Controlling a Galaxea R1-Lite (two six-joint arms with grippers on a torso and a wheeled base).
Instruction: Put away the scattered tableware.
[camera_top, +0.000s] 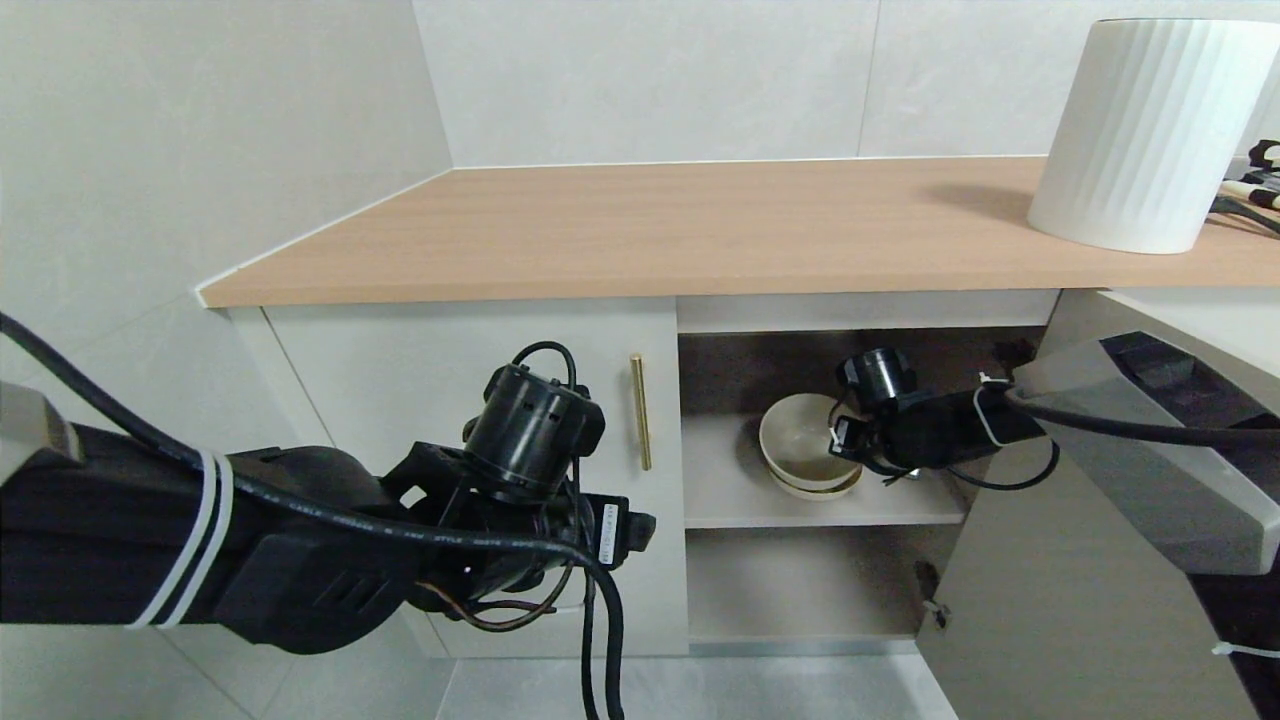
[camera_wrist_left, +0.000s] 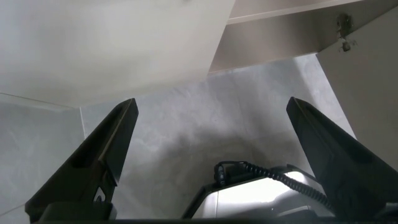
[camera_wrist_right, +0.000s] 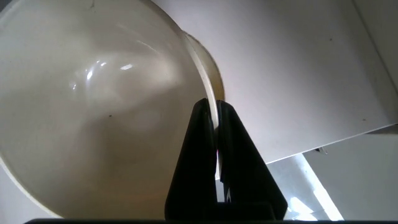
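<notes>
A cream bowl (camera_top: 795, 440) rests tilted on a second bowl (camera_top: 815, 488) on the middle shelf (camera_top: 720, 490) of the open cabinet. My right gripper (camera_top: 845, 445) reaches into the cabinet and is shut on the upper bowl's near rim. In the right wrist view its two fingers (camera_wrist_right: 202, 155) pinch the bowl (camera_wrist_right: 93, 93) edge, and the lower bowl's rim (camera_wrist_right: 210, 68) peeks out behind. My left gripper (camera_wrist_left: 211, 124) hangs low before the closed left door, open and empty, facing the grey floor (camera_wrist_left: 205, 118).
The closed left door carries a gold handle (camera_top: 641, 410). The right door (camera_top: 1050, 600) stands swung open toward me. A white ribbed container (camera_top: 1145, 130) and some utensils (camera_top: 1255, 190) sit on the wooden countertop (camera_top: 650, 230) at the right. The bottom shelf (camera_top: 800, 590) has free room.
</notes>
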